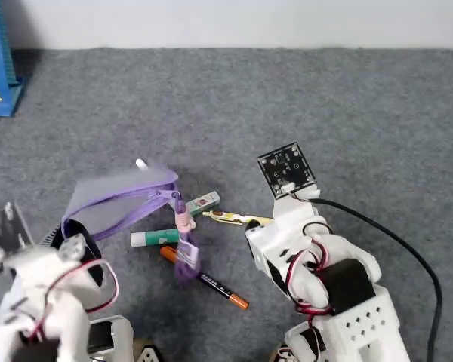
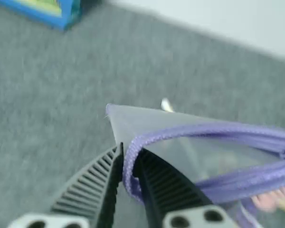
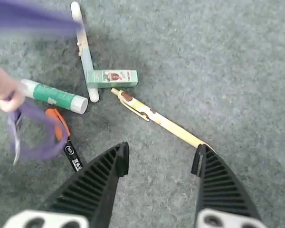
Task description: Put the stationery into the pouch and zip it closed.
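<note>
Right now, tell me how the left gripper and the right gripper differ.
The left gripper is shut on the pouch, at its purple zipper edge; the right gripper is open and holds nothing. The left gripper is at the pouch's corner; the right gripper is over the yellow pen. Both have black ribbed fingers.

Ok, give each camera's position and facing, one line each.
High view: fixed above the table, looking down on the pouch; left arm and right arm show.
Left wrist view: on the left arm, looking along the left hand, shut on the pouch's purple zip edge.
Right wrist view: on the right arm, looking down past the open right hand at the yellow pen.
Shared: high and right wrist views both show that pen.
</note>
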### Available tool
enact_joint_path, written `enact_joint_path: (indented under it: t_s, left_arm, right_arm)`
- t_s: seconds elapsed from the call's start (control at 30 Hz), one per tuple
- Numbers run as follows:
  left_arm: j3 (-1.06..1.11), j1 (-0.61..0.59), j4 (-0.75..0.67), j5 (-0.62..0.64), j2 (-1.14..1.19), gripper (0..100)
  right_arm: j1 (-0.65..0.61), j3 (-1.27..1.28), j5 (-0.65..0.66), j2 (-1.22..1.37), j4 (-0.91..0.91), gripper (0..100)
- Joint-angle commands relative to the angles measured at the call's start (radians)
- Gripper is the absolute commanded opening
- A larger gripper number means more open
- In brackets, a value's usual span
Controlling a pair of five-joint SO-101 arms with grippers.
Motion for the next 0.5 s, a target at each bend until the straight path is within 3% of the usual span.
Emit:
enact_joint_path:
  t_s: [0.0, 0.47]
  left_arm:
    - [-0.219, -0.008, 0.112, -0.08, 0.219, 1]
    - [-0.291, -0.199, 0.107, -0.226, 0.356, 1]
  right_arm:
    - [0.001, -0.043, -0.003, 0.03, -0.056, 21.2]
    - [-0.01, -0.044, 0.069, 0.469, -0.286, 21.2]
